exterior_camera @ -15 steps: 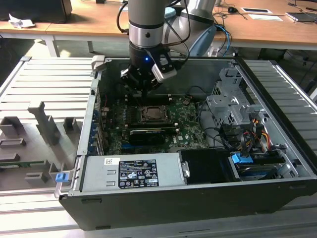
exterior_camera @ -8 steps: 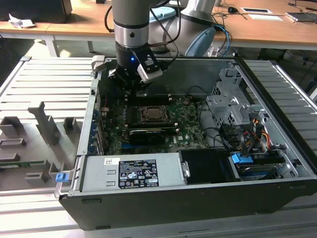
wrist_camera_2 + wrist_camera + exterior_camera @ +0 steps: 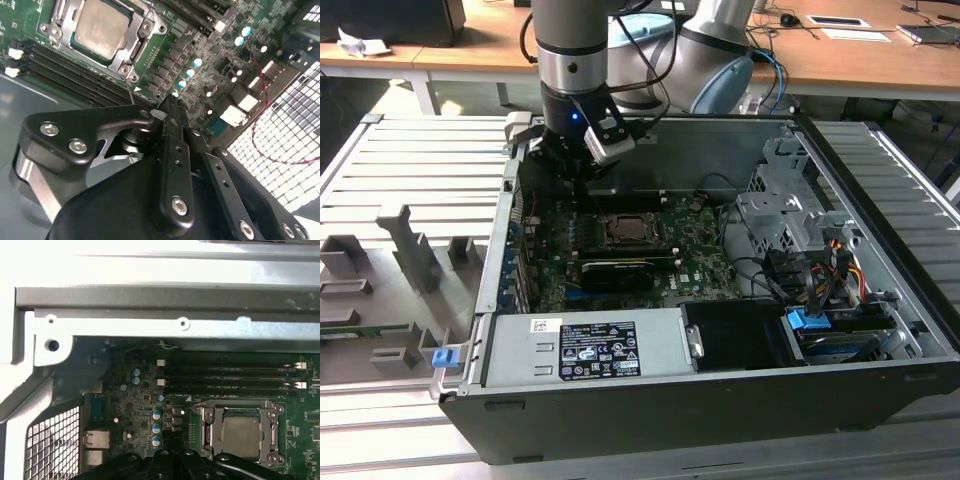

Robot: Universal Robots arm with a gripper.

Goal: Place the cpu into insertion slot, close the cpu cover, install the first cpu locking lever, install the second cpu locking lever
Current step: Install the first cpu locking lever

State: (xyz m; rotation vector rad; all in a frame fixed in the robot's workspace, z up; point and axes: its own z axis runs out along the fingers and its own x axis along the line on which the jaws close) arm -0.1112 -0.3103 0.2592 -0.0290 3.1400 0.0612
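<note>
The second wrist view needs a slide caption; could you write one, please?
Pincer above the board, beside the socket with cpu seated under its cover.

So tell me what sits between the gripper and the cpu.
In the second wrist view, green board with small components and the socket's metal frame edge separate the gripper from the cpu.

label on power supply (image 3: 588, 350) | print too small to read
</note>
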